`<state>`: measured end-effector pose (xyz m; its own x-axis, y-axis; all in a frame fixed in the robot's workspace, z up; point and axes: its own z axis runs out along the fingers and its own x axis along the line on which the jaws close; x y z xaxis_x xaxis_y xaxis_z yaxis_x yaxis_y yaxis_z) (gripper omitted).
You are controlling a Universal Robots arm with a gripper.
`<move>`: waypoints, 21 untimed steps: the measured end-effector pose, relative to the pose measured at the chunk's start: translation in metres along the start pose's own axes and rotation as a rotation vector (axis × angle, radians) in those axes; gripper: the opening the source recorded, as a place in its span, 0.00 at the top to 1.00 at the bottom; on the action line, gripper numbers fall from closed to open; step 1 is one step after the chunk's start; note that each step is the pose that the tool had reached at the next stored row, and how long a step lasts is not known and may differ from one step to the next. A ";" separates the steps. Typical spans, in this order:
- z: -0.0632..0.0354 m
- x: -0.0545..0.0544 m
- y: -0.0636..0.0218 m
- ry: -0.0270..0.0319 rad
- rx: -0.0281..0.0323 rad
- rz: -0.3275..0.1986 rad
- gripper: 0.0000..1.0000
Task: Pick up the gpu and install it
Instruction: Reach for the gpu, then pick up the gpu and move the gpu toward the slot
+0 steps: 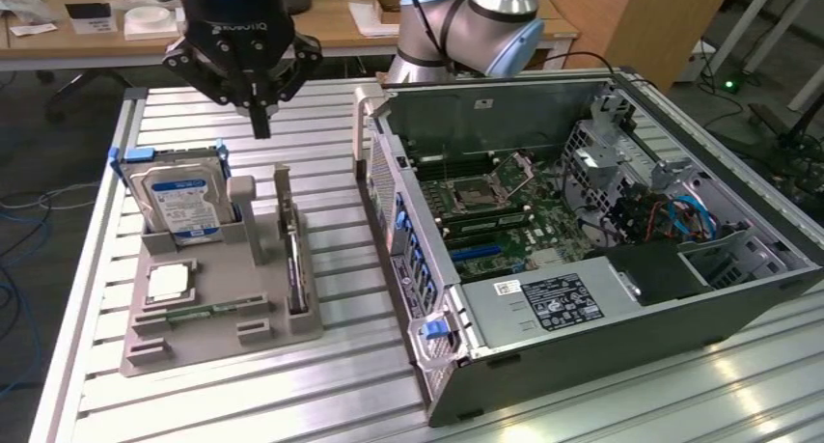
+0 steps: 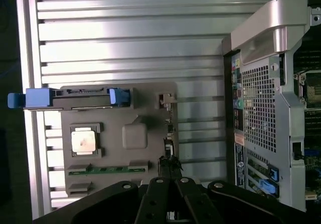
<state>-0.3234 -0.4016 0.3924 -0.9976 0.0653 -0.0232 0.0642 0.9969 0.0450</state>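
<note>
Gpu (image 1: pixel 295 264) below closed gripper (image 1: pixel 261 127), apart

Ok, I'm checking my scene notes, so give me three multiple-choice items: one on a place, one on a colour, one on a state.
1. Where is the gpu? A in the grey holder; B in the computer case; C flat on the table.
2. The hard drive's label colour? A red; B blue; C yellow.
3. The computer case's side is: A shut; B open; C taped.
1A: it stands on edge in the holder's slot. 2B: the label is blue. 3B: the motherboard lies exposed.
</note>
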 end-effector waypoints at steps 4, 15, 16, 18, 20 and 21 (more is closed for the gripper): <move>0.0000 0.002 -0.0003 0.0000 -0.0001 -0.002 0.89; 0.0000 0.002 -0.0003 0.0000 -0.0001 -0.002 0.89; 0.0000 0.002 -0.0003 0.0001 -0.0001 -0.002 0.89; 0.0000 0.002 -0.0003 0.0001 -0.0001 -0.002 0.89; -0.0001 0.002 -0.0003 0.0001 -0.0001 -0.002 0.76; 0.0000 0.002 -0.0003 0.0000 -0.0001 -0.002 0.76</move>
<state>-0.3259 -0.4017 0.3923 -0.9977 0.0629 -0.0233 0.0618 0.9971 0.0451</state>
